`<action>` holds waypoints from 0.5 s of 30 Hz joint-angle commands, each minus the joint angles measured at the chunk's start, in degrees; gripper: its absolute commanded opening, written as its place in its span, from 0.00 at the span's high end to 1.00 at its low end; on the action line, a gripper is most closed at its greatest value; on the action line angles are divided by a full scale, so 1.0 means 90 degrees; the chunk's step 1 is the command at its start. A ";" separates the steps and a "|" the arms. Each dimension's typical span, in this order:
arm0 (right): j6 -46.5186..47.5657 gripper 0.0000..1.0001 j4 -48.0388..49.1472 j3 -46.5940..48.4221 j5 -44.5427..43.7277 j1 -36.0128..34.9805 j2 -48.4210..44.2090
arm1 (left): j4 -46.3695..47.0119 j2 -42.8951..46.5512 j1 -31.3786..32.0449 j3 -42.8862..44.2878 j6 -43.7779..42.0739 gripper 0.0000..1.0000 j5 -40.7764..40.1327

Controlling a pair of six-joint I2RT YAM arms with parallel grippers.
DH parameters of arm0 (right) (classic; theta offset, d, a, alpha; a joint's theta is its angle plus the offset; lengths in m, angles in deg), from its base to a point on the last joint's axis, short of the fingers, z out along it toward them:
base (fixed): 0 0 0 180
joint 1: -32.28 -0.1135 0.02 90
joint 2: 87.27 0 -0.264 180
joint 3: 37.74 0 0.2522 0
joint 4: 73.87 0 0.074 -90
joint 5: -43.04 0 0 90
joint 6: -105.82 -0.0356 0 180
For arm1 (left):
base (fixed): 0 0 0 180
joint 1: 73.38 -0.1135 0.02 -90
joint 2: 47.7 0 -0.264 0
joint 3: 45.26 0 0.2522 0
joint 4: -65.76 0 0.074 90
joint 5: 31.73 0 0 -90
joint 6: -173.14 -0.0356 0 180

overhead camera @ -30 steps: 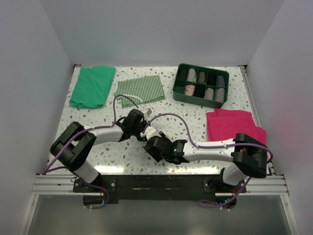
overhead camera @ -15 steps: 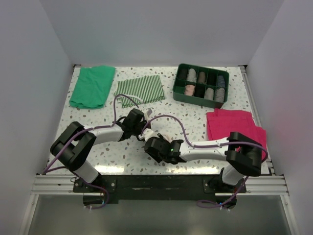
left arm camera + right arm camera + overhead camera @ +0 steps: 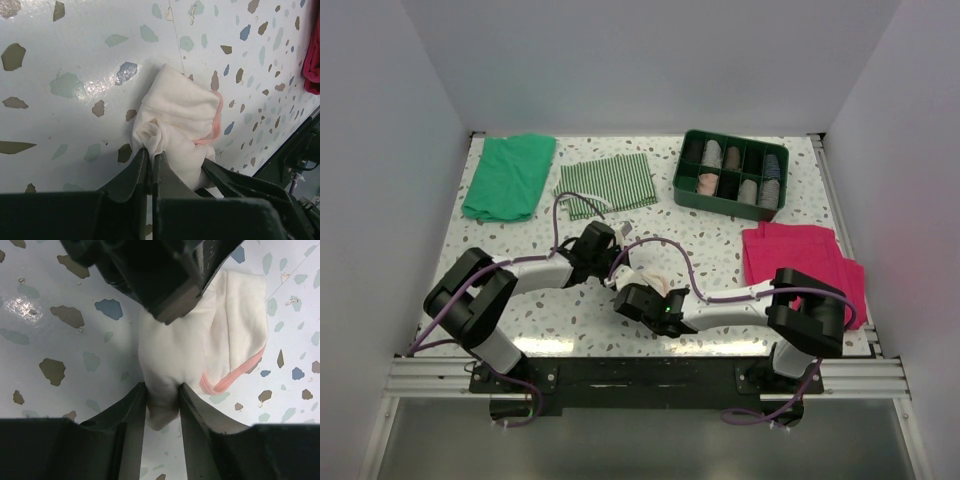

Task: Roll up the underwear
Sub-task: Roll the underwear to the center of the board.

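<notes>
The underwear [image 3: 182, 112] lies bunched on the desk [image 3: 75, 50], near the front middle. The left hand [image 3: 150, 155] and right hand [image 3: 162, 397] each pinch a fold of it. If one pulls harder, the thin cloth may slip and the roll opens.

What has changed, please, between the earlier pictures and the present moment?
The right arm's elbow swung left, and the right claw edged slightly left. It and the left claw are shut on the underwear; no release shows. The left arm and green tray stayed put.
</notes>
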 commanded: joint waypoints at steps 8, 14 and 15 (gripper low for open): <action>-0.0295 0.96 0.0383 -0.0189 0.0871 0.0132 -0.0203 | -0.0110 0.0166 -0.0272 0.0043 -0.0253 0.67 -0.0121; -0.0588 0.98 0.1124 -0.0598 0.2160 0.0747 -0.0838 | -0.0442 0.0693 -0.0652 -0.0123 -0.0213 0.49 -0.0307; -0.0608 0.98 0.1232 -0.0696 0.2365 0.0834 -0.0887 | -0.0462 0.0771 -0.0702 -0.0143 -0.0204 0.48 -0.0346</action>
